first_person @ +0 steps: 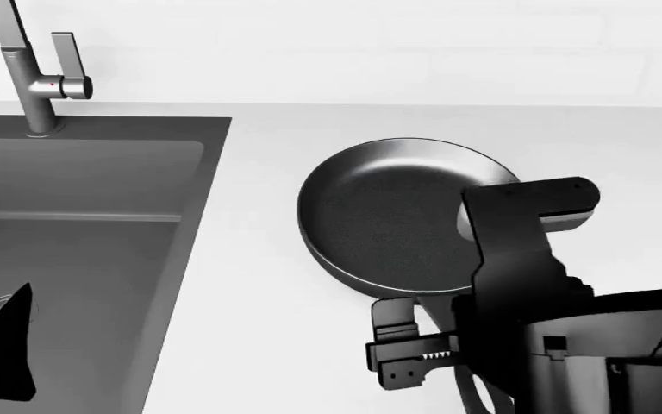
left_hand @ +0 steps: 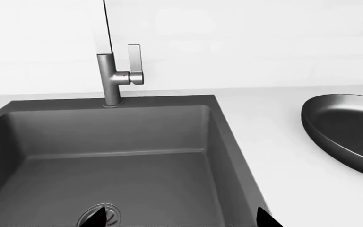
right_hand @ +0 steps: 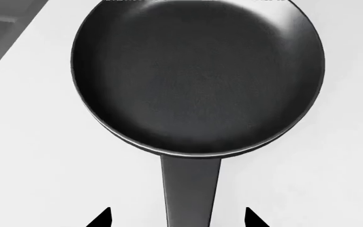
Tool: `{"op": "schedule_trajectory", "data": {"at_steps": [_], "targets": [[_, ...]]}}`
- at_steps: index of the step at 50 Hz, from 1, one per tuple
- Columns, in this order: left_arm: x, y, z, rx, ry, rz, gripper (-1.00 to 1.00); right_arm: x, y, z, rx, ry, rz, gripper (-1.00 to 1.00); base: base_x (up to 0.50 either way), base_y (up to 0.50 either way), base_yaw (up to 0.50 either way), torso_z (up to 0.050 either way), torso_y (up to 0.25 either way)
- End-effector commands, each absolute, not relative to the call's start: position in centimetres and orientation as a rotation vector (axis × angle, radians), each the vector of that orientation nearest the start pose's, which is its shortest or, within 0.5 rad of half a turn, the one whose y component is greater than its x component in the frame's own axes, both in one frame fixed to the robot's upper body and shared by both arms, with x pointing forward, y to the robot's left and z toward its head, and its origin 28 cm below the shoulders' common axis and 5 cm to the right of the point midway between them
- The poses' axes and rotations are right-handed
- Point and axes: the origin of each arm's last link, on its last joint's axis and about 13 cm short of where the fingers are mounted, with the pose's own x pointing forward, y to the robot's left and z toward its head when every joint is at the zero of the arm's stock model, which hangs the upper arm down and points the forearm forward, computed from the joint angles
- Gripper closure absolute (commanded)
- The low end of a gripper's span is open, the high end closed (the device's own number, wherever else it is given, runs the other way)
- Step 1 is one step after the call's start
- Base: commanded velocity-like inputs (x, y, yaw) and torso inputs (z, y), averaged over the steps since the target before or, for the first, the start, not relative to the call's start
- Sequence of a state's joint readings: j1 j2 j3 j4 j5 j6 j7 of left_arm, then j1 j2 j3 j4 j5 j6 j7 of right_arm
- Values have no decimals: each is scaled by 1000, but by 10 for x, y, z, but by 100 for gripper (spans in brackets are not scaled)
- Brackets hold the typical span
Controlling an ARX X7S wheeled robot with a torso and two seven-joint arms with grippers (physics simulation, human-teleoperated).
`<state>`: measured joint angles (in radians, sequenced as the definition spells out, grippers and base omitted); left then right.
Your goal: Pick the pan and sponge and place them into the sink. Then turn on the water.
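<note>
The pan (right_hand: 197, 75) lies on the white counter, dark and round, its long handle (right_hand: 191, 189) running back between my right gripper's (right_hand: 178, 220) fingertips. That gripper is open and straddles the handle without touching it. From the head view the pan (first_person: 395, 216) sits just right of the sink (first_person: 78, 259), with the right gripper (first_person: 406, 349) at its near rim. My left gripper (left_hand: 181, 220) hangs open over the sink (left_hand: 125, 179), holding nothing. The sponge is out of view. No water runs from the tap (left_hand: 112, 75).
The grey metal tap (first_person: 38, 78) stands at the sink's back edge with its lever (left_hand: 134, 59) upright. A round drain (left_hand: 109, 213) sits in the basin floor. A white wall runs behind the counter. My right arm (first_person: 538, 285) covers the pan's near right side.
</note>
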<state>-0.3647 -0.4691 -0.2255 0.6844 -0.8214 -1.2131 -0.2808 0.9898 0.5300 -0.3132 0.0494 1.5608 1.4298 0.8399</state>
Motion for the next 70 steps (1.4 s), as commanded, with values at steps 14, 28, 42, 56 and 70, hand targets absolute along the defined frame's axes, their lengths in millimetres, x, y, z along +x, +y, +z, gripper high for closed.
{"op": "schedule_trajectory", "data": {"at_steps": [14,28,42,56,70], "targets": [[209,280,174,10,178,-59,-100,297,-136,197,-98,784,185,-100,0,0,0,0,0],[211,276,175,19,177,-56,-100,299,-138,204,-80,692,170,100,0,0,0,0,0],[210,277,176,22,174,-58,-100,290,-141,234,-117,468,128,100,0,0,0,0,1],[211,279,182,28,166,-60,-100,261,-153,254,-110,319,167,100,0,0,0,0,2],[215,276,189,40,160,-64,-100,235,-169,262,-144,441,230,100,0,0,0,0,2]]}}
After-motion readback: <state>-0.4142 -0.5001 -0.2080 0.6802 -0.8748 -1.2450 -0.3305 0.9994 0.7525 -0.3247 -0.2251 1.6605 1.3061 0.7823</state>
